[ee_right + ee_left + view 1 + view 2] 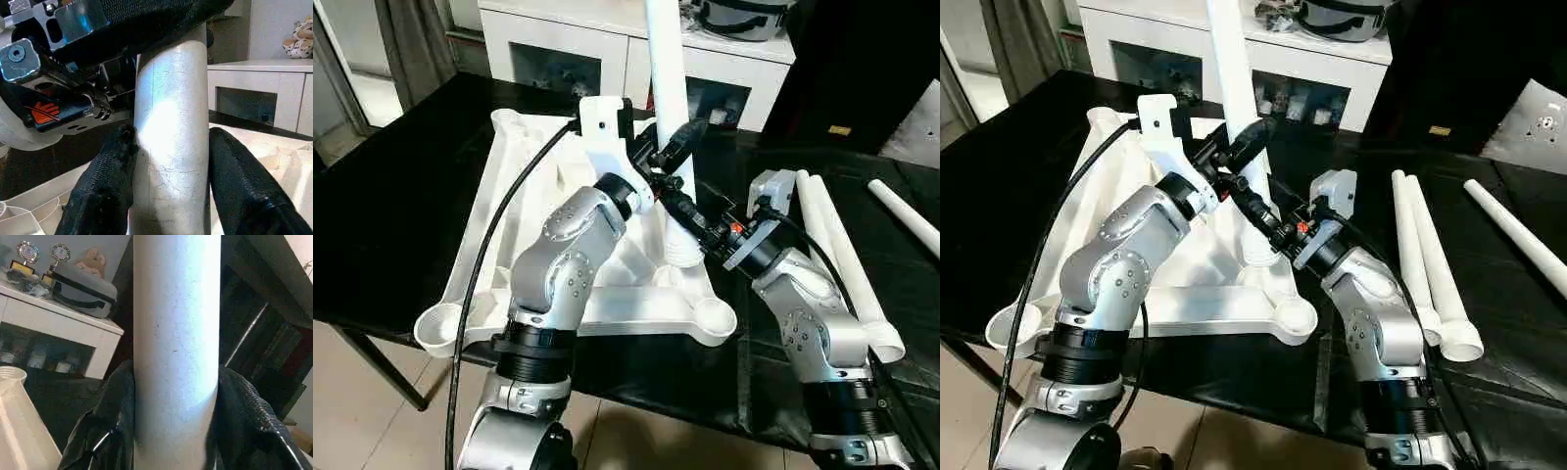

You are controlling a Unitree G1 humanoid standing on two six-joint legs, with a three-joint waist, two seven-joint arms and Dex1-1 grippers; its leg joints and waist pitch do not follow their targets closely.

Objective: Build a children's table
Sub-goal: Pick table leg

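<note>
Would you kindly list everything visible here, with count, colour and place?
Square plastic table top: one, white, ribbed underside up on the black table.
Upright tapered leg: one, white, in the air above the top's near-right area, held by both grippers.
Loose tapered legs: three, white, lying to the right on the black table.
Cabinet with glass doors: one, white, behind the table.
Left gripper: black fingers, shut on the leg, higher up.
Right gripper: black fingers, shut on the leg, lower down.
</note>
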